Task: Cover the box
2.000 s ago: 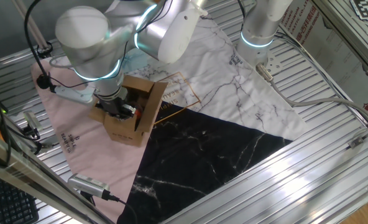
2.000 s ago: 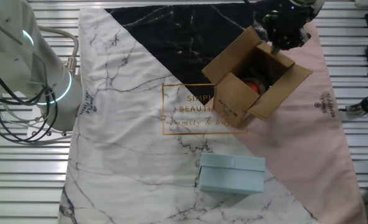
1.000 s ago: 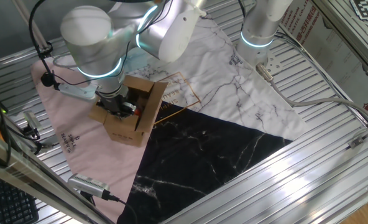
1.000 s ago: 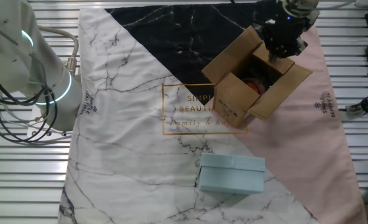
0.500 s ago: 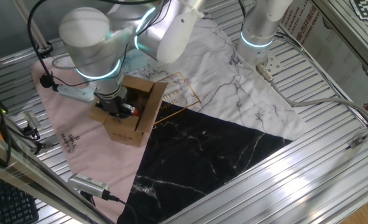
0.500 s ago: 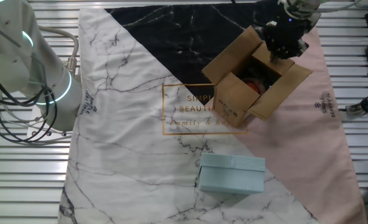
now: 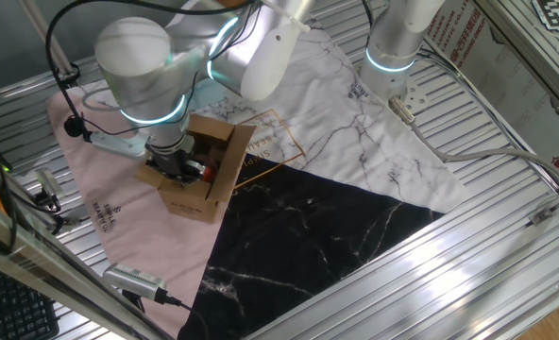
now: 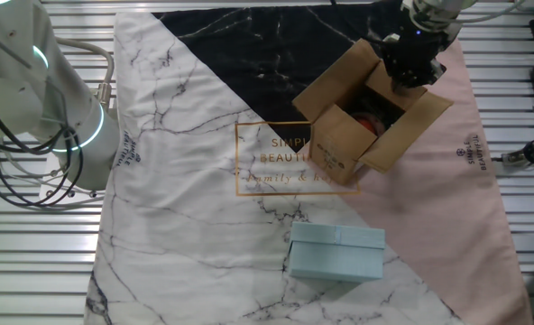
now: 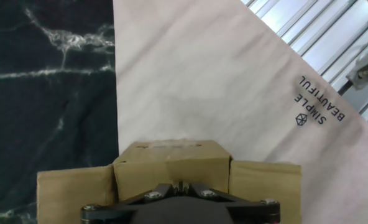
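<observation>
On the pink part of a patterned cloth point(image 8: 186, 199), close to where pink meets the black marble and white marble sections, sits the box point(image 8: 362, 113), a small brown cardboard carton with its top open. Its flaps stand out and up around the opening, and dark print shows on the side facing the white section in the other fixed view. Something red and dark lies inside, too small to identify.

Directly above the open top hangs the gripper point(image 8: 413, 65), dark and pointing down at the far edge of the opening. From one fixed view the gripper point(image 7: 177, 164) sits low over the carton's mouth, under the arm's big grey joint. In the hand view the box point(image 9: 171, 168) fills the lower middle, one flap raised toward the lens and two spread to the sides; the gripper's black fingers show at the bottom edge, closed together.

Farther off, on the white marble section, a pale blue box point(image 8: 336, 253) lies well apart from the carton. A second robot arm point(image 8: 32, 99) stands at the cloth's edge on the ribbed metal table point(image 7: 506, 246).
</observation>
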Tool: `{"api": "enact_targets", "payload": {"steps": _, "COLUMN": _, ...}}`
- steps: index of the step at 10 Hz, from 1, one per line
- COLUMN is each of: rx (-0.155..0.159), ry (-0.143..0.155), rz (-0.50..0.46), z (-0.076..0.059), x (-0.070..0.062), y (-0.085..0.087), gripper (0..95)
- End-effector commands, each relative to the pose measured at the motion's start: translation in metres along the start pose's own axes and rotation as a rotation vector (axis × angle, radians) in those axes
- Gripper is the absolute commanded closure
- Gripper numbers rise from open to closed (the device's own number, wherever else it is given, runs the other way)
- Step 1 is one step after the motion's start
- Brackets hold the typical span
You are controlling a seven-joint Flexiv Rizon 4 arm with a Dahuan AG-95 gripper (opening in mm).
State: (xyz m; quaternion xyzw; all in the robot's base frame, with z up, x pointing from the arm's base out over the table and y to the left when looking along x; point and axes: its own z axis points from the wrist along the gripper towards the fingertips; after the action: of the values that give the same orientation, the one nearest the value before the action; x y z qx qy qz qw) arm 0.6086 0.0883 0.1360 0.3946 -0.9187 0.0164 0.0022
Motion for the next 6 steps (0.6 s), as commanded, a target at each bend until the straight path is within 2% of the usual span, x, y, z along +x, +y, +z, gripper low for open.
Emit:
{"api": "enact_targets", "payload": {"steps": 1, "rx": 0.001, "ry": 0.0, "rz": 0.001, "z": 0.0011, "x": -0.0009, "y": -0.0009, "gripper": 95.0}}
{"api": "enact_targets", "payload": {"steps": 6, "rx": 0.0, "ry": -0.004, "rz": -0.003, "z": 0.0037, "x": -0.0012, "y": -0.0032, "gripper": 95.0}}
